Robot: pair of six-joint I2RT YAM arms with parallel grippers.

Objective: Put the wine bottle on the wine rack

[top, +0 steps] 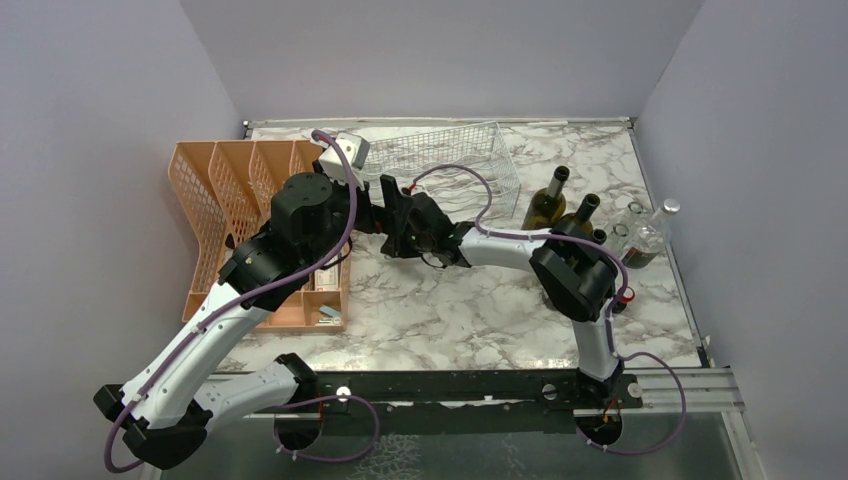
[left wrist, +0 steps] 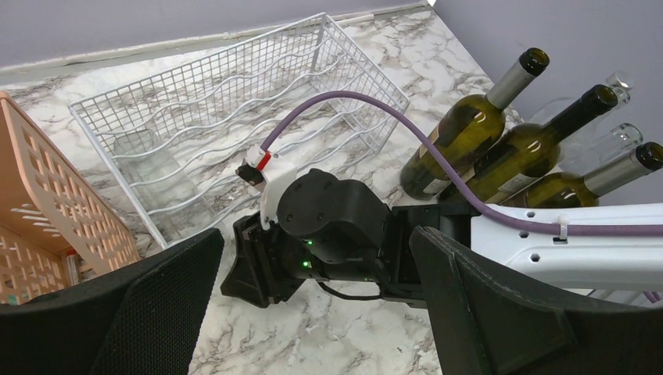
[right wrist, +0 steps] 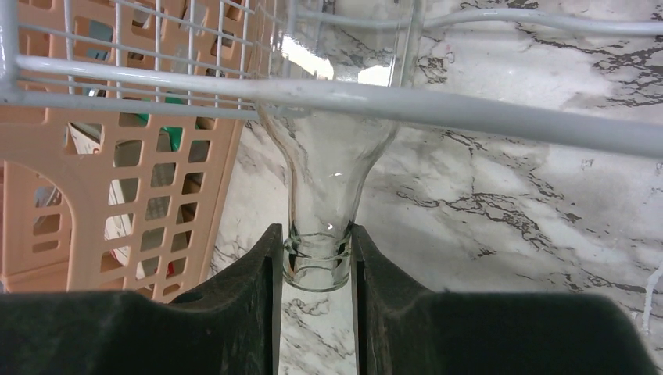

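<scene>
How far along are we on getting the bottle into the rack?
Mostly done: the clear glass wine bottle lies inside the white wire grid rack, its body past the front wire. In hand: the right end effector is shut on its neck. Left to do: let go and back out. The left end effector is open, holding nothing. The dark green glass bottles stand outside the rack.

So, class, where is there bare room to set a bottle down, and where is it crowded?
Bare marble: near centre, between the orange organiser, right arm and front rail; also the back corner right of the wine rack. Crowded: the bottles at the right edge, and the rack's front, where the right claw grips a clear bottle.
</scene>
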